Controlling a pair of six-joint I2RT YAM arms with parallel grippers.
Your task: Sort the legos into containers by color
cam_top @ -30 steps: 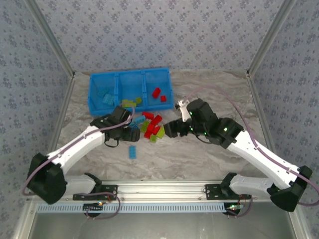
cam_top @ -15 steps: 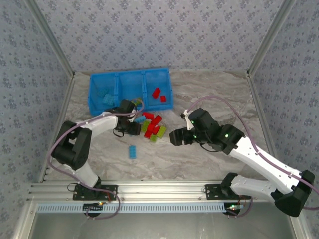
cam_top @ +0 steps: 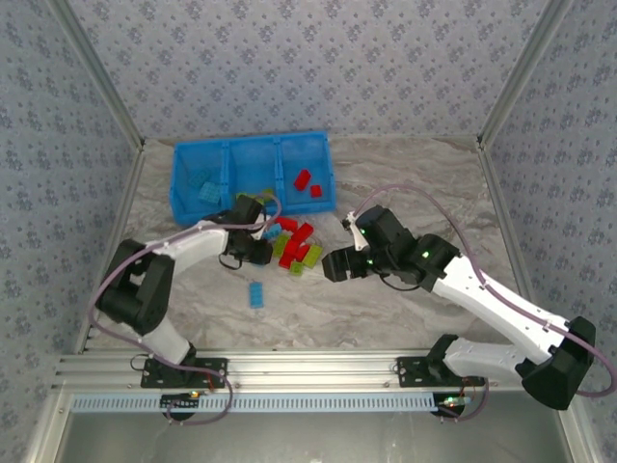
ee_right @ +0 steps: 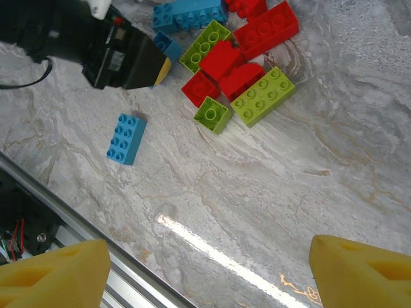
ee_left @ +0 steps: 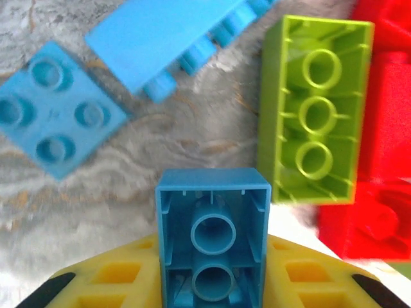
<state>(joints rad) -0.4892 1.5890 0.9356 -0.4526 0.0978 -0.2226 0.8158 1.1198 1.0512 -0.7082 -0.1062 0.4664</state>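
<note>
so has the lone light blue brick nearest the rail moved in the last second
No. The lone light blue brick sits in the same spot and slant, equally far between the blue tray and the front rail.

You were looking at legos of smooth, glossy moulded plastic, as was the light blue brick between the matt yellow pads of the left gripper. The tray was shiny blue plastic. The table was polished and marble-patterned, mirroring a light streak; the rail was brushed metal.
</note>
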